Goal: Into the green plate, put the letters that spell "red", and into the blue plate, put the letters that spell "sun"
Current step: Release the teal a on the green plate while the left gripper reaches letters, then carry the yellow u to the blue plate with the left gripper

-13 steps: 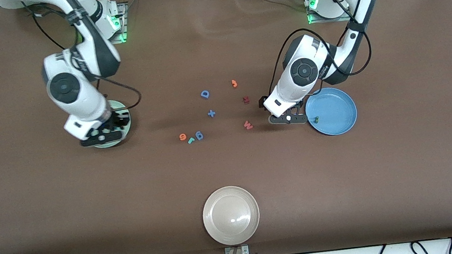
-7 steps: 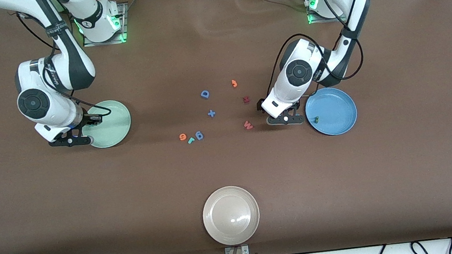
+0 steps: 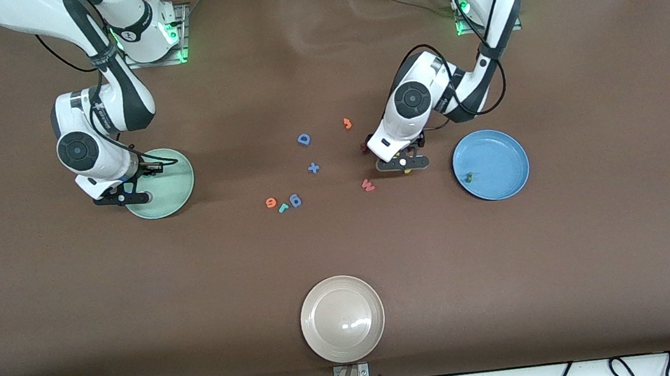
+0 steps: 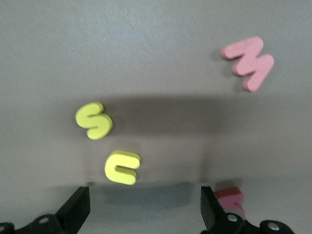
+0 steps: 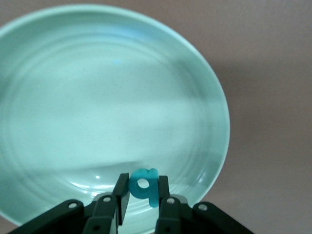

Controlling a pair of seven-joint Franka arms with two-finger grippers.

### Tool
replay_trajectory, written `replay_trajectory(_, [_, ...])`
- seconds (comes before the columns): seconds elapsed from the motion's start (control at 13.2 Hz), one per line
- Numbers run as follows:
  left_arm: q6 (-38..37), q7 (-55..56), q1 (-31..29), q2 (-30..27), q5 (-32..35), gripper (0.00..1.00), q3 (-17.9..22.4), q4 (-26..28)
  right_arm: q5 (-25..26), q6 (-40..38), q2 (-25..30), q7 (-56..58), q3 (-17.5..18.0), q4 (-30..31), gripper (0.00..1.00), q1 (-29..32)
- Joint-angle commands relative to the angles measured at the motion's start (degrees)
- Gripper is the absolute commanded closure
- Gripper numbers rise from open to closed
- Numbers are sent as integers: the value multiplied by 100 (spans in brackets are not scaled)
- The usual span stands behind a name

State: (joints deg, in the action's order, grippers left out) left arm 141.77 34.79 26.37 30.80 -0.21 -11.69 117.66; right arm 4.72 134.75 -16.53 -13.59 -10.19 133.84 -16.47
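1. A brown table point(image 3: 342, 244) fills the front view, with both arm bases along its top edge. A beige plate point(image 3: 342, 319) sits at the edge nearest the front camera and plays no part in the sorting.

2. The right gripper point(image 5: 141, 204) hangs over the rim of the green plate point(image 3: 172, 189) at the right arm's end of the table. Its fingers are clenched on the teal "d" point(image 5: 145, 185), held upright above the plate's floor, apparently so that release drops it inside the rim. No letter shows in this plate yet.

3. The left gripper point(image 4: 144, 207) hangs low over the table between the blue plate point(image 3: 497, 158) and the loose letters. Its fingers are spread wide and hold nothing. In the left wrist view the yellow "u" point(image 4: 122, 167) lies just ahead of the gap between them, the yellow "s" point(image 4: 94, 120) just beside it; the stance suggests a descent onto the "u".

4. The green "n" point(image 3: 469, 176) already lies in the blue plate.

5. The orange "e" point(image 3: 271, 203) and the teal "r" point(image 3: 283, 207) remain together mid-table, with the blue "g" point(image 3: 295, 201) touching or nearly so; picking the "r" cleanly may need care.

6. Distractors: the red "w" point(image 3: 367, 185) near the left gripper, and the blue "D" point(image 3: 303, 139), farther from the front camera.
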Motion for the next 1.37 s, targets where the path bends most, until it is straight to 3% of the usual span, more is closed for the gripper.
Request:
replay_trajectory(0.0, [70, 160, -35, -30, 772, 0, 53, 73, -208, 78, -34, -30, -1, 54, 88, 39])
replay_trajectory(0.08, [70, 169, -79, -30, 1020, 0, 53, 73, -208, 69, -34, -30, -1, 54, 67, 39])
replay_trajectory(0.15, [79, 169, -123, -30, 1057, 2, 53, 56, -208, 69, -26, -30, -1, 45, 32, 39])
replay_trajectory(0.23, [87, 177, -124, -21, 1058, 3, 53, 56, -208, 69, 9, -30, -1, 45, 11, 39])
replay_trajectory(0.3, [88, 177, -132, -21, 1058, 5, 53, 30, -208, 52, 44, -30, -1, 28, 2, 39])
replay_trajectory(0.46, [157, 169, -168, -12, 1058, 11, 44, 20, -208, 8, 228, -39, 25, -33, 1, 30])
replay_trajectory(0.53, [219, 169, -168, -3, 1067, 23, 44, 29, -208, -1, 299, -117, 60, -86, 1, 30])
replay_trajectory(0.61, [237, 177, -168, -3, 1058, 55, 44, 21, -208, -1, 343, -283, 78, -174, 1, -5])
replay_trajectory(0.91, [228, 186, -185, -3, 1040, 87, 44, 21, -208, -19, 318, -969, 578, -788, 1, -32])
replay_trajectory(1.29, [-234, 55, -466, -319, 1058, 90, 36, -110, -208, -440, -165, -2549, 1193, -1825, 1, -190])
